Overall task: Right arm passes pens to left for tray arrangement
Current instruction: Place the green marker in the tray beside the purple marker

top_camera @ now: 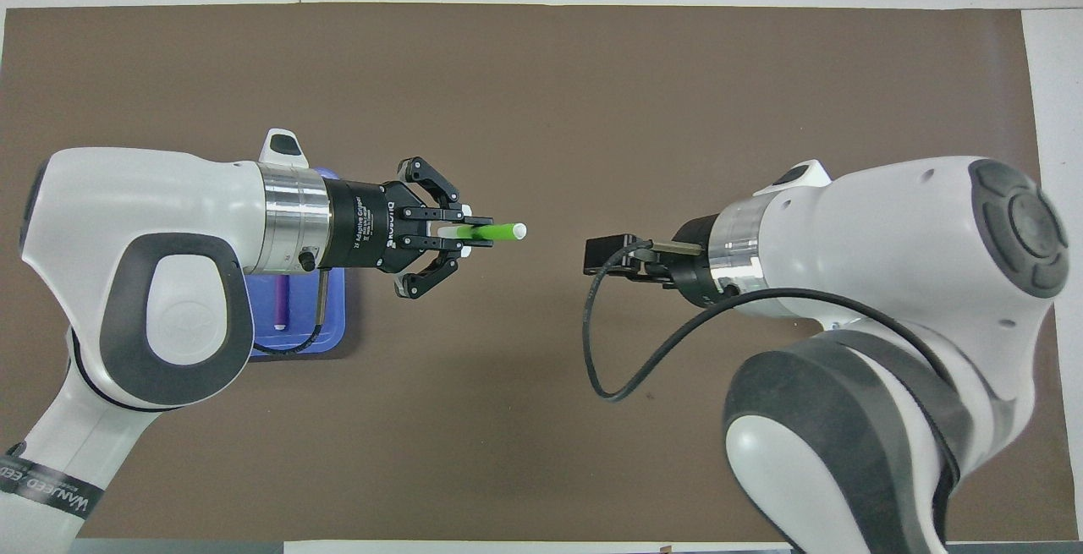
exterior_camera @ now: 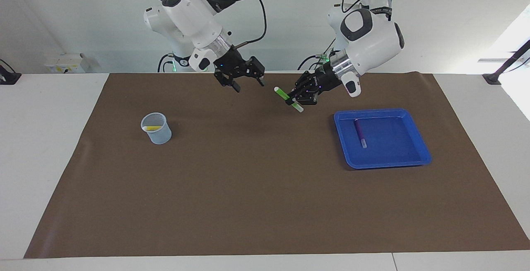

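Roughly a third done, judging by the layout: purple pen (exterior_camera: pixel 360 133) is lying flat in the blue tray (exterior_camera: pixel 422 155), green pen (exterior_camera: pixel 286 97) is sitting pinched in the left gripper (exterior_camera: pixel 299 99), whose fingers are closed on its middle, over the brown mat (exterior_camera: pixel 256 196) just short of the tray. Right gripper (exterior_camera: pixel 244 80) is hanging empty, fingers apart, over the mat nearby. Yellow pen (exterior_camera: pixel 152 128) is waiting in the translucent cup (exterior_camera: pixel 157 134) toward the right arm's end. Pens are slim, smooth plastic cylinders with pale tips; tray is glossy, rounded-cornered, raised-rimmed.
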